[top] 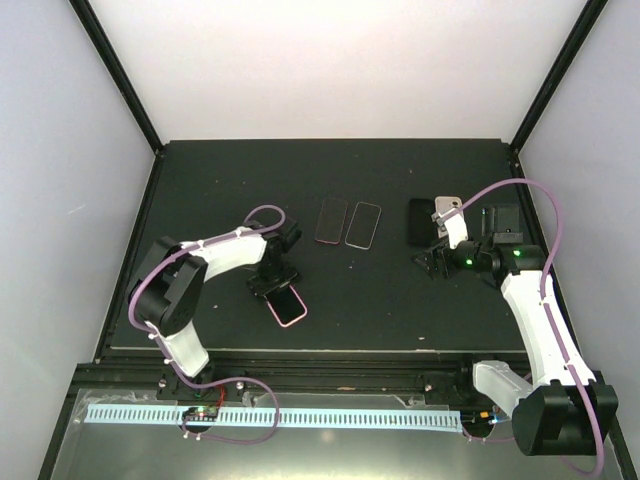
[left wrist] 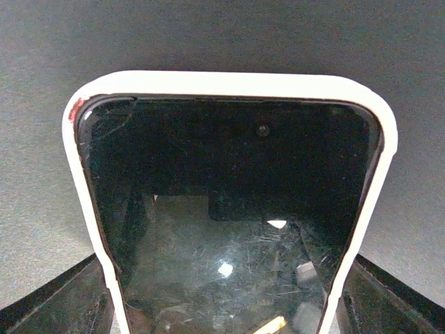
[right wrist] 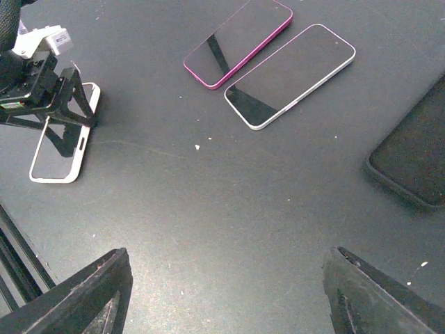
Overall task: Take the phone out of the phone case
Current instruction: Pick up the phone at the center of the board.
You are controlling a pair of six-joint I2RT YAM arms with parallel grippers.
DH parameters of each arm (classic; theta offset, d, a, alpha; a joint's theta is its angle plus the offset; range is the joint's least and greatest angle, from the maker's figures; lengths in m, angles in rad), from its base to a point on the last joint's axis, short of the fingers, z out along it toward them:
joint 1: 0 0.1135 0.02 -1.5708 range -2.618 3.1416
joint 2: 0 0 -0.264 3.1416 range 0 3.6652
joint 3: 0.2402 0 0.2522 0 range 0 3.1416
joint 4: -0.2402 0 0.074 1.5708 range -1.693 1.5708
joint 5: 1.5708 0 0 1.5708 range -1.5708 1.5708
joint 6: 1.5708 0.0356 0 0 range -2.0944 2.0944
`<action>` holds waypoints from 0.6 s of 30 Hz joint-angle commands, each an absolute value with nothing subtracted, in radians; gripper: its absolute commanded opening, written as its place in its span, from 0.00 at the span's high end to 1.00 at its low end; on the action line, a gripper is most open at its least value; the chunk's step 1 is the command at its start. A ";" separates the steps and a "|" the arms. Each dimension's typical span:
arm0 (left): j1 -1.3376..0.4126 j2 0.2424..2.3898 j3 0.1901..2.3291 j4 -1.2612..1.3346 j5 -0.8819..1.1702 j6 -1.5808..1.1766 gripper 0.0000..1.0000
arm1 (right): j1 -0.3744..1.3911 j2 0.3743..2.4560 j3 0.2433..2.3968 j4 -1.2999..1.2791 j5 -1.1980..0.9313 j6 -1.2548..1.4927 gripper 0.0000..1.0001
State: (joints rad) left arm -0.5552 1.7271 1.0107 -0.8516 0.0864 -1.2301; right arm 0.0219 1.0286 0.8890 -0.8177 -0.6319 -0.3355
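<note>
The left gripper [top: 272, 284] is set over the far end of the phone case [top: 287, 305], which lies flat toward the desk's near edge, left of centre, with the phone [left wrist: 229, 229] seated in it. Its fingers [left wrist: 69, 299] are placed along the case's long sides, but whether they press cannot be told. A magenta phone [top: 331, 221] and a white-rimmed phone [top: 363, 224] are laid side by side mid-desk. The right gripper [right wrist: 226, 278] is held spread wide toward the right edge, with nothing between its fingers.

Dark matte surface [top: 380, 300], flecked with pale specks. Carries a pale-cased phone [top: 287, 305] near the left front, a magenta-edged phone [top: 331, 221] and a white-edged phone [top: 363, 224] just beside each other mid-back, and a black phone [top: 421, 221] to their right.
</note>
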 commanded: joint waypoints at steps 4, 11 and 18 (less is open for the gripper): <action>-0.714 1.558 1.081 -0.755 -0.054 -1.202 0.43 | 0.021 1.022 0.884 -0.786 -0.673 -0.352 0.26; -0.849 1.395 1.153 -0.620 -0.284 -1.140 0.46 | 0.027 1.023 0.933 -0.827 -0.850 -0.332 0.32; -0.920 1.215 1.080 -0.332 -0.420 -1.106 0.45 | 0.254 1.054 0.995 -0.713 -0.804 -0.176 0.34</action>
